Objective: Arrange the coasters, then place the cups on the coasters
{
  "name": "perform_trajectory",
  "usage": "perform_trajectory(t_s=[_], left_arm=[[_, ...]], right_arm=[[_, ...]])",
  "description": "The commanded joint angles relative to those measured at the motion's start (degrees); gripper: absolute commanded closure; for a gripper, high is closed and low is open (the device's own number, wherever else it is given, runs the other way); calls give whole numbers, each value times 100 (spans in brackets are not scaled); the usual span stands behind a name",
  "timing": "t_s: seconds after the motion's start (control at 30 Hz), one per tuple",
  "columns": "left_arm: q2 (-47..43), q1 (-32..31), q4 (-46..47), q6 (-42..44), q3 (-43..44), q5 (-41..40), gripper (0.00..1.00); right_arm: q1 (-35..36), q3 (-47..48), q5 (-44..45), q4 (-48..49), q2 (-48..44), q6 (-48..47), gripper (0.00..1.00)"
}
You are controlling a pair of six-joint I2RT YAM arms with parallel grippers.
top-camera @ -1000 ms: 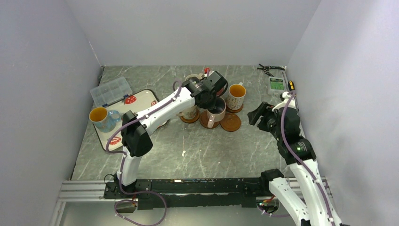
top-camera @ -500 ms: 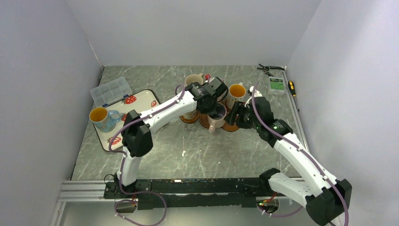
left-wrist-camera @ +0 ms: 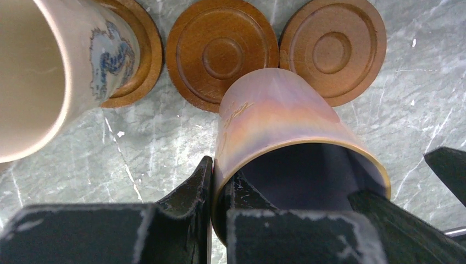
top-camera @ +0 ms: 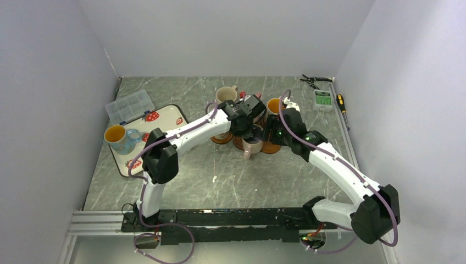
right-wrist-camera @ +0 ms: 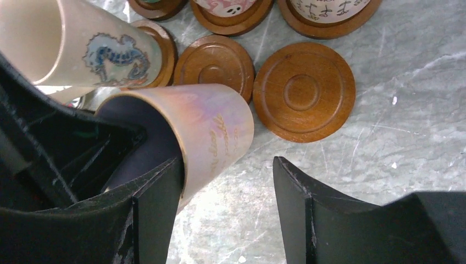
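Mug [left-wrist-camera: 275, 115] with lavender inside is held tilted at mid-frame, its base near two bare coasters [left-wrist-camera: 222, 55] on the desk [left-wrist-camera: 395, 126]. Its wall is pinched at the rim by the left hand [left-wrist-camera: 217, 190]; the right hand [right-wrist-camera: 222, 170] is spread beside it. Glazed ceramic is judged stiff, breakable, slippery; the rim wall or handle is best gripped.

This is a robot test bench in a lab or workshop rather than a home. Plain pale panels [top-camera: 236, 33] wall in a grey marble-look table [top-camera: 231, 176] on three sides, and a white left arm [top-camera: 187, 132] and right arm [top-camera: 340, 165] trailing purple cables [top-camera: 165, 250] are bolted to a metal rail [top-camera: 93, 220] at its near edge. Pliers [top-camera: 314, 80], a screwdriver [top-camera: 340, 100] and a small green-faced device [top-camera: 322, 99] lie in the far right corner, and a clear plastic compartment box [top-camera: 129, 106] sits at the left.
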Motion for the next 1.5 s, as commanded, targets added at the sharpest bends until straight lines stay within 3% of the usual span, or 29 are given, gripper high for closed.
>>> perform_trajectory(t_s=[0.0, 0.47, 0.57, 0.67, 0.77, 0.93, 1.17, 1.33, 1.47], left_arm=[[-656, -84, 595, -238, -3, 118, 97], [-730, -124, 895, -293, -66, 207, 97], [-755, -121, 942, -279, -96, 198, 97], [-782, -125, 954, -258, -161, 169, 97], [-855, -117, 966, -205, -228, 211, 96], [-1088, -92, 1127, 150, -218, 562, 74], [-1806, -1, 1581, 493, -762, 999, 32], [-2359, 315, 1576, 716, -1113, 1373, 21], [-2739, 1101, 1368, 1089, -1219, 2036, 17]], right_arm=[[32, 250, 479, 90, 215, -127, 37], [41, 479, 319, 127, 822, -270, 56], [45, 457, 284, 144, 825, -258, 74], [48, 454, 304, 173, 728, -253, 99], [32, 575, 449, 55, 602, -358, 100], [-75, 855, 639, -81, 373, -585, 100], [-532, 995, 459, -141, 290, -773, 100], [-752, 1082, 291, -195, 315, -926, 100], [-704, 1251, 92, -284, 404, -1089, 100]])
